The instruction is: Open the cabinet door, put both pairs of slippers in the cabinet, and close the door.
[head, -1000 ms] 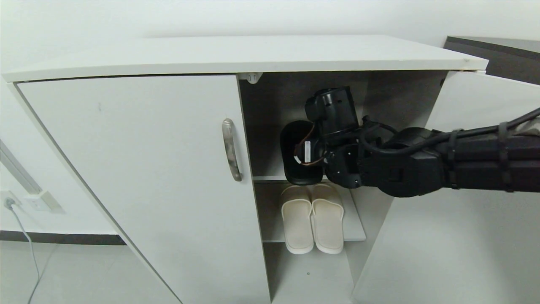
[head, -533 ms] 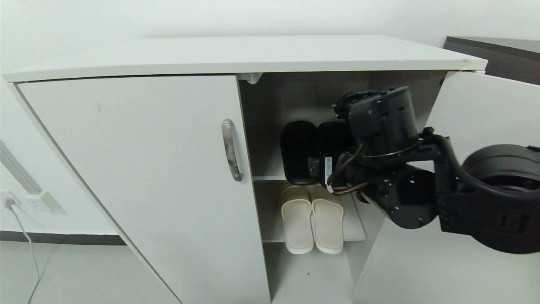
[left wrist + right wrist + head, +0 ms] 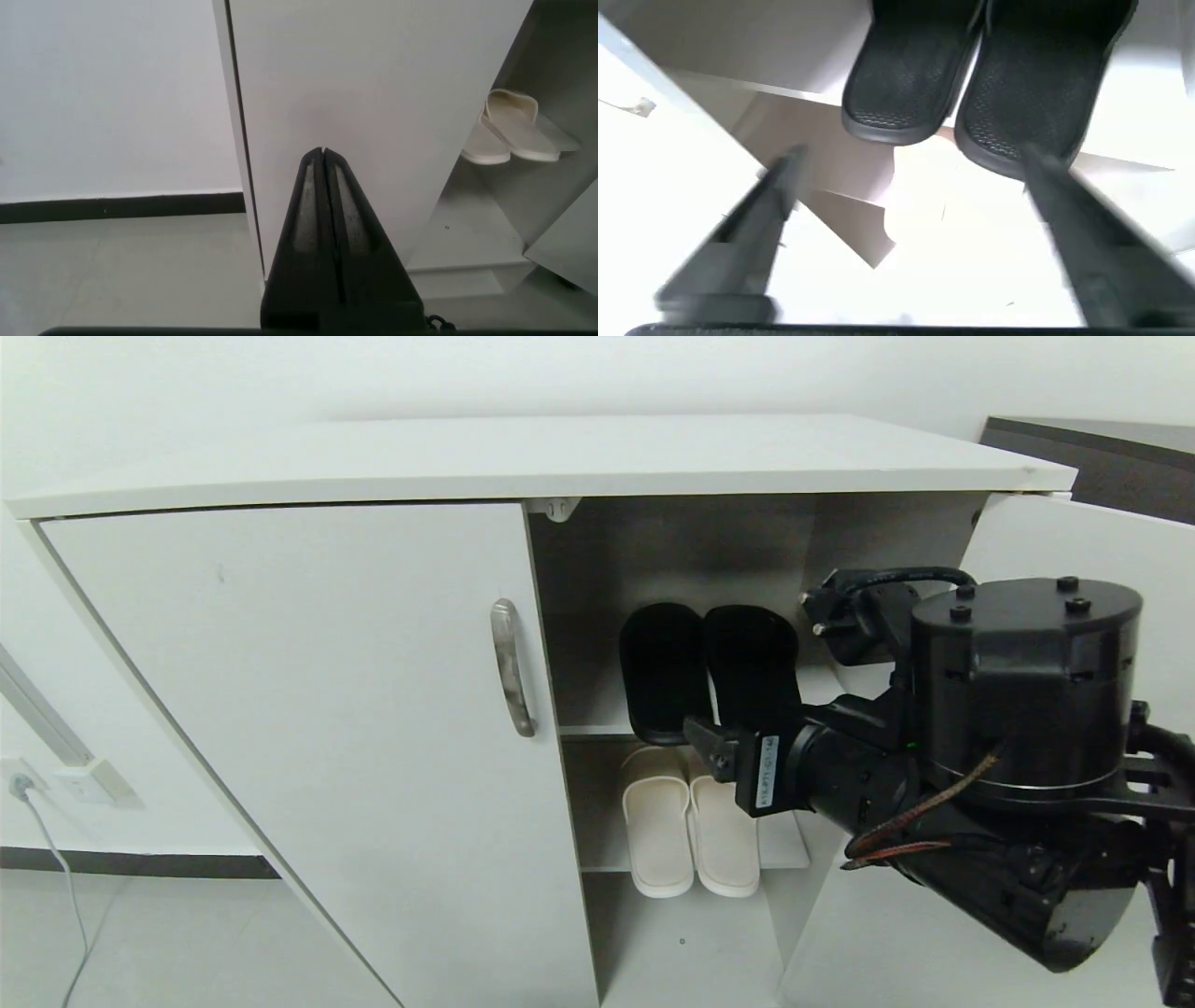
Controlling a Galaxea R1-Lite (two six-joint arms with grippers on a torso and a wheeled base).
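Now both pairs lie inside the cabinet (image 3: 560,453) at mid-frame, the black slippers (image 3: 709,663) on the upper shelf (image 3: 586,730) and the white slippers (image 3: 691,821) below, so only the open door (image 3: 1036,560) at right is left to shut. The right gripper (image 3: 913,161), spread and empty, has backed toward the lower right since a second ago, uncovering the black pair; the left gripper (image 3: 322,154) is pressed together.

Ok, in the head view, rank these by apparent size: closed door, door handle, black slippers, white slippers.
1. closed door
2. black slippers and white slippers: the pairs look about alike, so they are not ranked
3. door handle
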